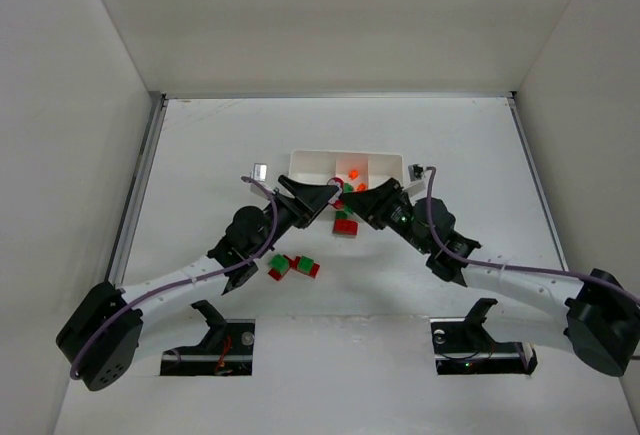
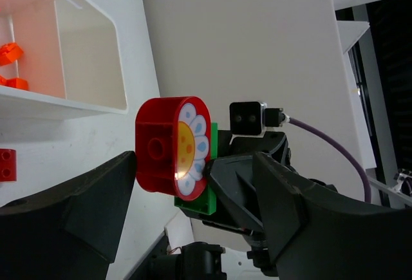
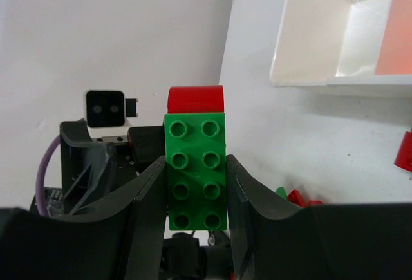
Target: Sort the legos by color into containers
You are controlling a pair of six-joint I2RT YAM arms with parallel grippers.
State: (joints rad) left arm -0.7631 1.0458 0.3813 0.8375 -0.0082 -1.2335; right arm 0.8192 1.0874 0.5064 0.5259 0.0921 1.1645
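Right gripper (image 3: 195, 186) pinches 2x4 green brick (image 3: 194, 154) by its long sides, near the tray (image 1: 312, 164). Red flower brick (image 2: 161, 146), joined to it, sits btwn left gripper's (image 2: 194, 164) wide jaws; can't tell if they grip. Light, stiff, slick: I'd squeeze flat sides.

The right gripper (image 3: 195, 186) is clamped on a green brick (image 3: 195, 164). Its two dark fingers (image 3: 145, 196) press the brick's long sides, so the brick stands upright with its two rows of four studs facing the lens. A red rounded piece (image 3: 196, 98) shows just behind the brick's top edge. Behind and to the left is the dark end of the left arm (image 3: 84, 158), with a square camera module (image 3: 106, 108) and a purple cable (image 3: 50, 164). At upper right the white tray (image 3: 302, 77) lies on the table (image 3: 309, 138), one compartment plain white and the next tinted orange. A red piece (image 3: 405, 154) is cut off at the right edge, and small green and red bricks (image 3: 293, 196) peek out beside the right-hand finger.
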